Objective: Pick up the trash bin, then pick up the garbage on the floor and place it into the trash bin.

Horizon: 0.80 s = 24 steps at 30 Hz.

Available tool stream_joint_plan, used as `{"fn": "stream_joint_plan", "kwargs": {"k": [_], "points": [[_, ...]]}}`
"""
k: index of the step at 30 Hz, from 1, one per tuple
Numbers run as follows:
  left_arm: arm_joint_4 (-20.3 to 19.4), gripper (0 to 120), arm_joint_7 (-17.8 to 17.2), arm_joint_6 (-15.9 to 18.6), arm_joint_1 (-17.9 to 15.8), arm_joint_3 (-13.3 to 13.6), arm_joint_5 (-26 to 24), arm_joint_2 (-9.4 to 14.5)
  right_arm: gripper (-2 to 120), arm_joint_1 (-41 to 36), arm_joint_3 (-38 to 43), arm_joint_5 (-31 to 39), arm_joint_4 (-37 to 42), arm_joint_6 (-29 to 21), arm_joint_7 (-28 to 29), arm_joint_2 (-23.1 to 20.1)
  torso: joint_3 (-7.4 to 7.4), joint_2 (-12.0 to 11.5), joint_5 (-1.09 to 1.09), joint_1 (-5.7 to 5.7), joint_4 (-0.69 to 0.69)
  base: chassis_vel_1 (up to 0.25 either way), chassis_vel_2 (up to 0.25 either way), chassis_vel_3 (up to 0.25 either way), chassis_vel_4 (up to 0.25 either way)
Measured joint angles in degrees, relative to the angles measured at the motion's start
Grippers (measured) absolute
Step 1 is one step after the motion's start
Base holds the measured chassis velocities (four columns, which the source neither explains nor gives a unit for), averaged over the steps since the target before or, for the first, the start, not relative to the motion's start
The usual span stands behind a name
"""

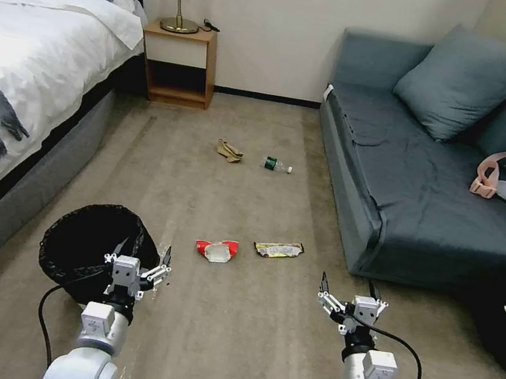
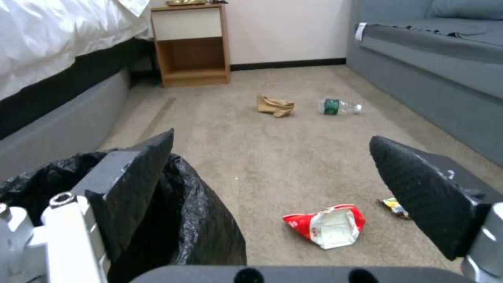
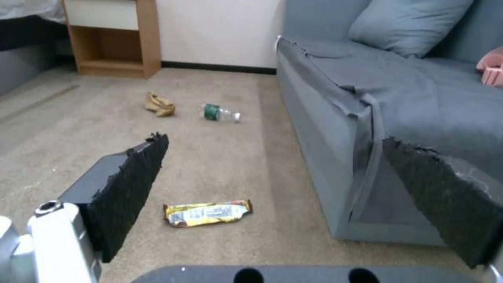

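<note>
Four litter pieces lie on short-pile beige carpet between a bed [image 1: 20, 63] at 9 o'clock and a grey-blue fabric sofa [image 1: 437, 183] at 3 o'clock. Nearest the robot, just left of centre, a crumpled red-and-white packet [image 1: 216, 250] lies torn open, its pale inner face showing; just beside it toward 3 o'clock, apart from it, lies a flat yellow-silver snack wrapper [image 1: 279, 249] with dark ends. Farther off toward 12 o'clock sit a tan crumpled paper [image 1: 229, 151] and, to its right, a small clear bottle [image 1: 277, 166] on its side, green label around the body, white cap pointing toward the sofa.

At 8 o'clock stands the trash bin [image 1: 86, 245], round, its crinkly black plastic liner draped over the rim and covering the outside; its near edge is hidden behind the left gripper [image 1: 141, 256], and its interior reads as plain black. The left gripper hovers at the bin's right rim, fingers spread wide and holding nothing; from the left wrist, one textured black pad overlaps the bag and the other hides part of the snack wrapper. The right gripper [image 1: 349, 290] hangs over bare carpet at 5 o'clock, short of the snack wrapper, likewise splayed and empty, its pad edges ragged. A wooden nightstand [image 1: 179, 62] stands against the far wall.
</note>
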Motion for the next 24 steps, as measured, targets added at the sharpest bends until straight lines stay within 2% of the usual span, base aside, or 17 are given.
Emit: {"fn": "stream_joint_plan", "kwargs": {"k": [18, 21, 22, 24], "points": [[-0.04, 100, -0.34, 0.34, -0.11, 0.03, -0.34, 0.23, 100, -0.06, -0.01, 0.41, 0.05, -0.12, 0.14, -0.23, 0.00, 0.00, 0.00, 0.00, 0.00, 0.000, 0.000, 0.000, 0.000], [-2.36, 100, -5.63, 5.38, -2.29, 0.45, -5.69, 3.98, 100, -1.43, 0.14, 5.49, 2.16, -3.32, 2.44, -3.45, 0.00, 0.00, 0.00, 0.00, 0.00, 0.000, 0.000, 0.000, 0.000], [-2.36, 100, -5.63, 5.38, -2.29, 0.45, -5.69, 3.98, 100, -1.43, 0.14, 5.49, 2.16, -3.32, 2.44, -3.45, 0.00, 0.00, 0.00, 0.00, 0.00, 0.000, 0.000, 0.000, 0.000], [-4.12, 100, -9.70, 9.41, -3.97, 0.82, -9.91, 6.91, 100, -2.56, 0.30, 9.49, 3.78, -5.90, 4.31, -5.96, 0.00, 0.00, 0.00, 0.00, -0.01, 0.000, 0.000, 0.000, 0.000]]}}
